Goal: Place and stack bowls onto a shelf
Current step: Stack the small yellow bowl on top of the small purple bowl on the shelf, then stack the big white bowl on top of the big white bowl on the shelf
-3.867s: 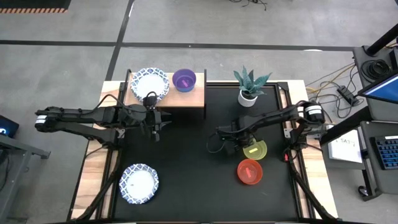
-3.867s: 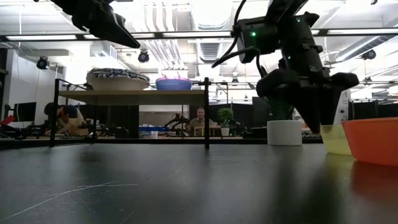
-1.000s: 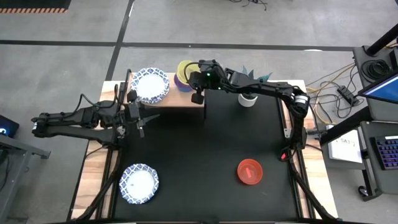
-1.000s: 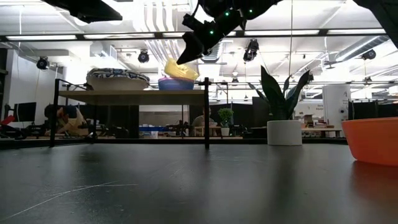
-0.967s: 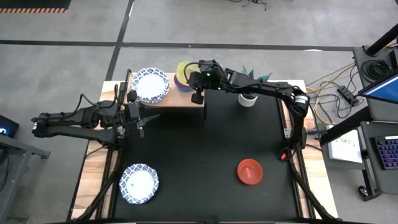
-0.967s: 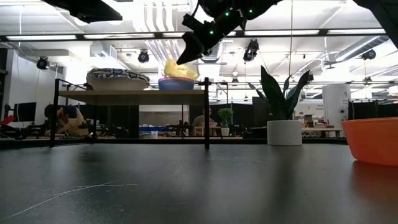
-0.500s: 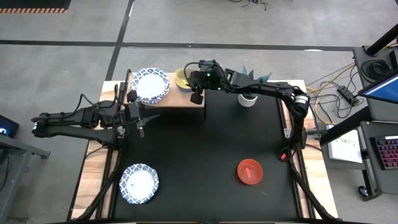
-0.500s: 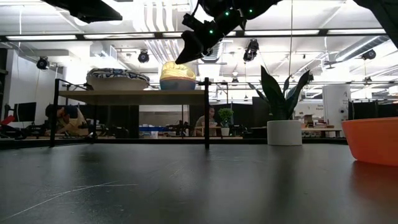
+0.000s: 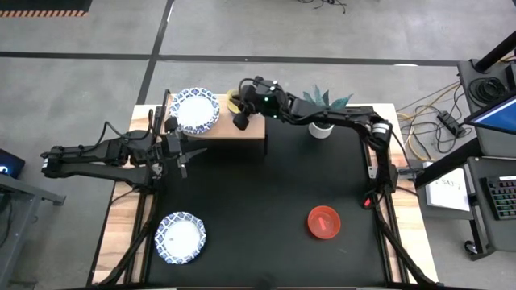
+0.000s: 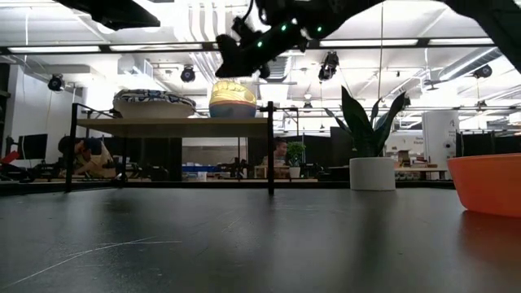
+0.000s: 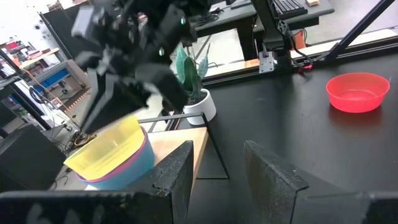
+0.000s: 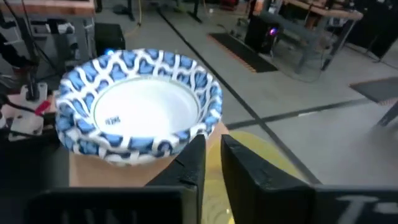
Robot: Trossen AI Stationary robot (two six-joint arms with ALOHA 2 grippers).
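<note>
The yellow bowl (image 9: 232, 100) (image 10: 232, 91) (image 11: 106, 148) sits nested in the purple bowl (image 11: 127, 169) on the shelf (image 9: 251, 129) (image 10: 179, 124). A blue-and-white patterned bowl (image 9: 196, 110) (image 12: 140, 109) stands beside them on the shelf. My right gripper (image 9: 239, 121) (image 10: 230, 59) (image 12: 212, 163) hovers just above the yellow bowl, its fingers a little apart and holding nothing. My left gripper (image 9: 184, 157) (image 11: 217, 168) is open over the table's left part, in front of the shelf. A second patterned bowl (image 9: 180, 238) and the red bowl (image 9: 323, 221) rest on the table.
A white pot with a green plant (image 9: 322, 114) (image 10: 372, 171) stands right of the shelf, under the right arm. The red bowl (image 10: 488, 183) is toward the near right. The shelf's dark legs (image 10: 270, 150) stand at the table's far edge.
The yellow bowl, held tilted over the purple bowl a second ago, has dropped level into it and stays there. My right gripper has let go of it and moved toward the table's left, over the shelf. My left arm has kept still.
</note>
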